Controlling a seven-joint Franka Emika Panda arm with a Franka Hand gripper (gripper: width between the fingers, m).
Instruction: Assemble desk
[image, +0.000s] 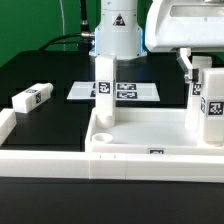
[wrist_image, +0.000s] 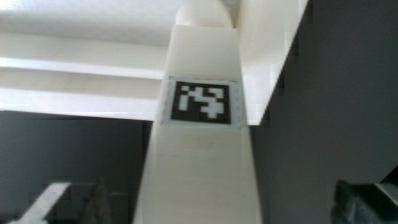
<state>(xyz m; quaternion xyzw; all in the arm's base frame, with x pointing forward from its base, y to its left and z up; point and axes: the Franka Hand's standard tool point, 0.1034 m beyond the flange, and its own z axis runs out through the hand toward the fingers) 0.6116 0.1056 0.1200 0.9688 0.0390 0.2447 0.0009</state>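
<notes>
Nearest to me in the exterior view, the long white border rail (image: 45, 157) runs along the front of the black table (image: 45, 75). The desk's tabletop (image: 150, 126) lies flat just behind it, rim up.

Three legs stand upright on the tabletop. The left leg (image: 103, 95) is at the corner toward the exterior view's left. The other two are near that view's right edge and each shows a black-and-white tag. I cannot tell whether any of them is fixed in place or only standing there.

The gripper (image: 192, 64) hangs at the top of the rightmost leg. In the wrist view that leg fills the middle of the picture, with its tag (wrist_image: 205, 103) facing the camera. The dark fingers (wrist_image: 57, 203) sit wide apart on either side of it, and I see a clear gap between each finger and the leg. So I read the jaws as spread wide and gripping nothing.

A loose leg (image: 30, 98) lies on its side on the table, well apart toward the exterior view's left. Behind the tabletop the marker board (image: 130, 92) lies flat. The robot's white base (image: 116, 35) stands farthest back.
</notes>
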